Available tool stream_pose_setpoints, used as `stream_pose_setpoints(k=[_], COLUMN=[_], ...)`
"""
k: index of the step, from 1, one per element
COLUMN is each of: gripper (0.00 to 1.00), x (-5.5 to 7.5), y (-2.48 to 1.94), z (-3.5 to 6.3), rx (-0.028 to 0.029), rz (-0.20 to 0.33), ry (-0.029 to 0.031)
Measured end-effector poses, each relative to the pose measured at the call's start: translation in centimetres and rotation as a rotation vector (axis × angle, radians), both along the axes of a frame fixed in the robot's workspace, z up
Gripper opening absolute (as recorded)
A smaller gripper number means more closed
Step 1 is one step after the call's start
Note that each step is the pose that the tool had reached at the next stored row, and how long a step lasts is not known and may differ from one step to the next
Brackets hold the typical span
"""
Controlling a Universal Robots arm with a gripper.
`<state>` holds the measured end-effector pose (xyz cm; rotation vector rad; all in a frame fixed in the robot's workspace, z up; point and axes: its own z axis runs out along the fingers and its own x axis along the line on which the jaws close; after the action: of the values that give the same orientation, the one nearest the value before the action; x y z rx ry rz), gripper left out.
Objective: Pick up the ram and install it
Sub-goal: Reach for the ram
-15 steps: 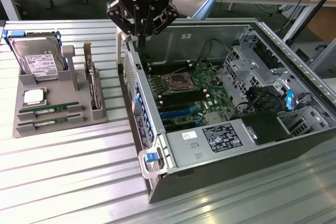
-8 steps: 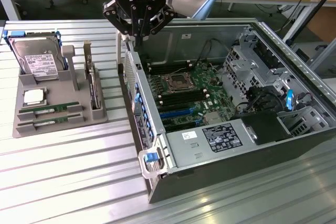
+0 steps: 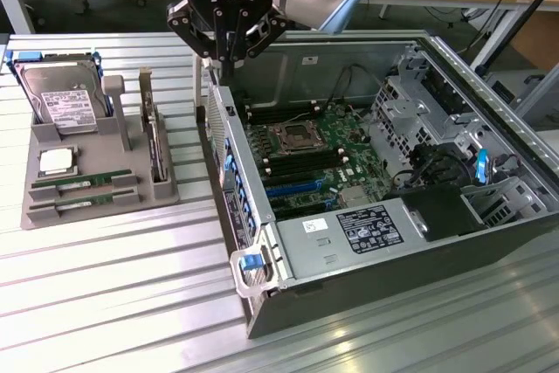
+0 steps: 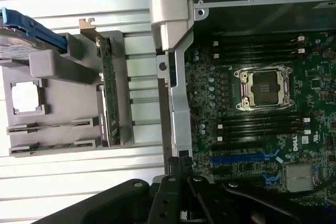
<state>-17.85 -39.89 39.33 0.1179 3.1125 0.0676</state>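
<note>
Nearest the lens stands the corner of the open computer case (image 3: 367, 290), which carries a blue-tabbed latch handle (image 3: 249, 266). A silver power supply (image 3: 336, 242) with a black label sits just behind it. The case rests on a slatted metal counter (image 3: 113, 294).

Inside the case, the green motherboard (image 3: 319, 159) lies flat. Its processor socket (image 3: 293, 137) is flanked on both sides by long black memory slots (image 3: 301, 162).

On the exterior view's left of the case sits a grey parts tray (image 3: 39, 141). It holds:
- a hard drive (image 3: 61, 98), upright at the far end
- a square processor (image 3: 57, 161), lying flat
- an expansion card (image 3: 155, 141), on edge along the side nearest the case
- one ram stick (image 3: 83, 182) and a second ram stick (image 3: 85, 199), lying side by side in grooves at the tray's near end

Both sticks are seated in the tray and nothing touches them.

The claw (image 3: 226, 63) hangs from the arm above the far end of the case wall that faces the tray. Its fingers are pressed together and pinch nothing. In the wrist view the claw (image 4: 181, 165) sits over that grey wall, with the tray to one side and the motherboard to the other. It is well apart from both ram sticks.
</note>
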Motion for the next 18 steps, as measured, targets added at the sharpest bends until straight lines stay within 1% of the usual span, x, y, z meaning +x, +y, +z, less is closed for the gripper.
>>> stream_pose_setpoints(k=[18], gripper=[0.10], x=[-0.95], y=[0.00], z=[0.00], rx=[0.0000], rz=[0.000], ry=[0.0000])
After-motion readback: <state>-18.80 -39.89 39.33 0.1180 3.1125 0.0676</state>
